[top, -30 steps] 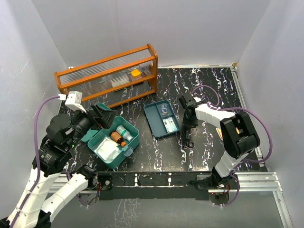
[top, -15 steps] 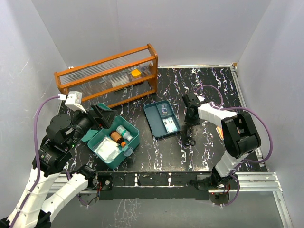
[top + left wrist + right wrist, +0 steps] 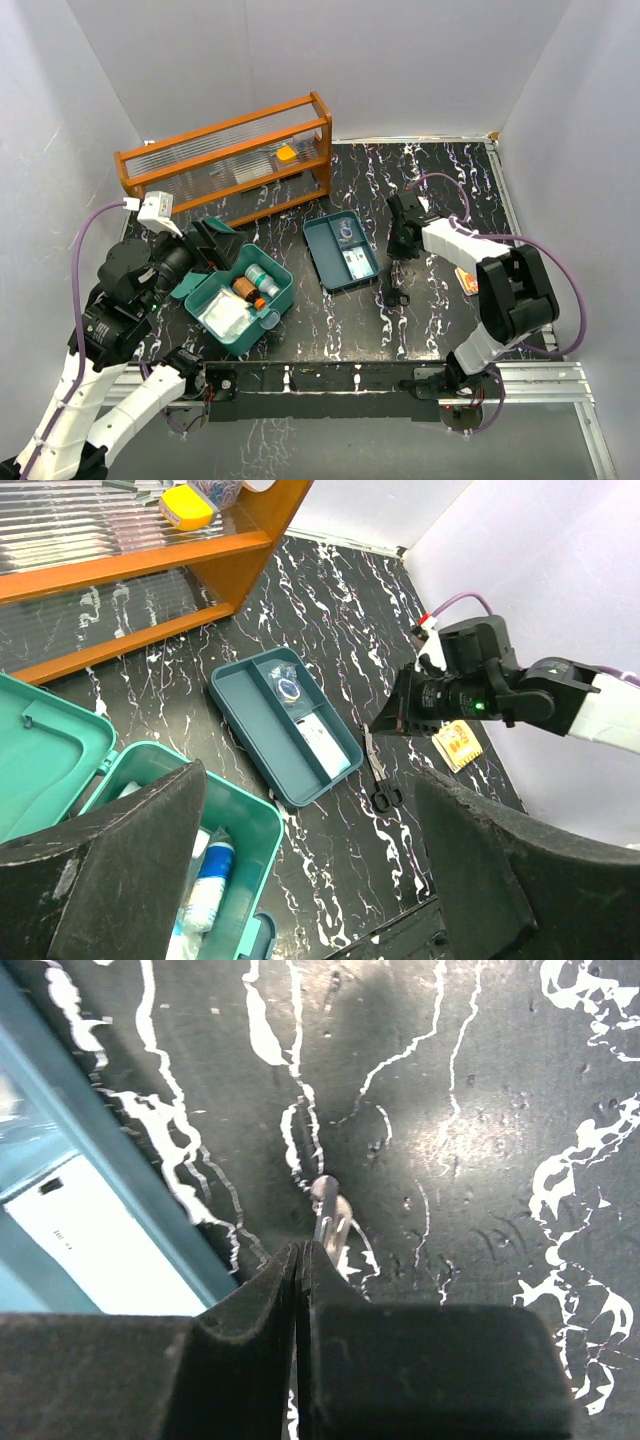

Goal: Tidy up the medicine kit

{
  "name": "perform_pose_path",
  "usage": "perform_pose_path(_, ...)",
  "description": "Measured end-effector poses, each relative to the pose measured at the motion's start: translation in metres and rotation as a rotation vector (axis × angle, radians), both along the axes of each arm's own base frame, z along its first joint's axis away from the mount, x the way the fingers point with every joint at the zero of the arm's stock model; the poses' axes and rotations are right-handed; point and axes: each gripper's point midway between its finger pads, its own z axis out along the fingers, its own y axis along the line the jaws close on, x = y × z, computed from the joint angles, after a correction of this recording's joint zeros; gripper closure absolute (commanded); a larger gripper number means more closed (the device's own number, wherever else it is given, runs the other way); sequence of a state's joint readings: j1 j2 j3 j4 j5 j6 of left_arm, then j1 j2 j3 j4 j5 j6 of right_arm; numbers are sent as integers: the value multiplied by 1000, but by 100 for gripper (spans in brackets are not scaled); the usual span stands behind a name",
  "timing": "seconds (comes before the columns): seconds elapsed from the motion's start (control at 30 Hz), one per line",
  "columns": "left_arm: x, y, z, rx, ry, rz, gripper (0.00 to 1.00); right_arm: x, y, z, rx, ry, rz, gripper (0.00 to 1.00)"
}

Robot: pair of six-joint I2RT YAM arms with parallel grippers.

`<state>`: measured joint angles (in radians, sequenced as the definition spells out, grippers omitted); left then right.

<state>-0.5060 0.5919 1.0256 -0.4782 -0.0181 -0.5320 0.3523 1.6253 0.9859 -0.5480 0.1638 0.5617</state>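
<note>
Medicine kit [image 3: 275, 300], teal box, sits open on the black marbled tabletop [image 3: 330, 325] at near left, with its lid [image 3: 192, 285] flipped back toward the left arm. Inside are a brown bottle [image 3: 244, 288], a white bottle with a green label [image 3: 261, 272] and a white soft pack [image 3: 224, 315]. The matching tray insert [image 3: 322, 252] lies out of the box, just to its right at tabletop center. A small clear bag [image 3: 346, 233] is in the tray's far compartment and a white flat pack [image 3: 356, 262] in the near one. Left pincer [image 3: 310, 770] is wide open and holds nothing, hovering over the lid and box area. Right pincer [image 3: 403, 245] is closed and sits low on the tabletop just right of the tray. Scissors [image 3: 378, 775] with black handles lie beside the tray's right edge, blades pointing at the right pincer. In the right wrist view the metal tip pokes out right at the closed fingertips; can't tell whether the blade is actually pinched or just under a finger. A small orange packet [image 3: 466, 280] lies near the right arm. An orange-brown wooden rack [image 3: 135, 172] with ribbed clear panels stands at the back left, with a yellow item [image 3: 287, 154] on it.
</note>
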Motion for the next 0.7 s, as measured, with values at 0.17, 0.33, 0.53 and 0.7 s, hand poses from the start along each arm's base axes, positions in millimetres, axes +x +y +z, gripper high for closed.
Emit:
perform_pose_path(0.17, 0, 0, 0, 0, 0, 0, 16, 3, 10, 25, 64, -62, 29, 100)
perform_pose_path(0.33, 0, -3, 1, -3, -3, -13, 16, 2, 10, 31, 71, -75, 30, 77)
perform_pose_path(0.53, -2, -27, 0, -7, 10, -144, 20, -16, 0, 14, 32, -15, 23, 63)
perform_pose_path(0.7, 2, -63, -9, -25, 70, -313, 22, -42, -9, -5, -1, 72, 46, 63)
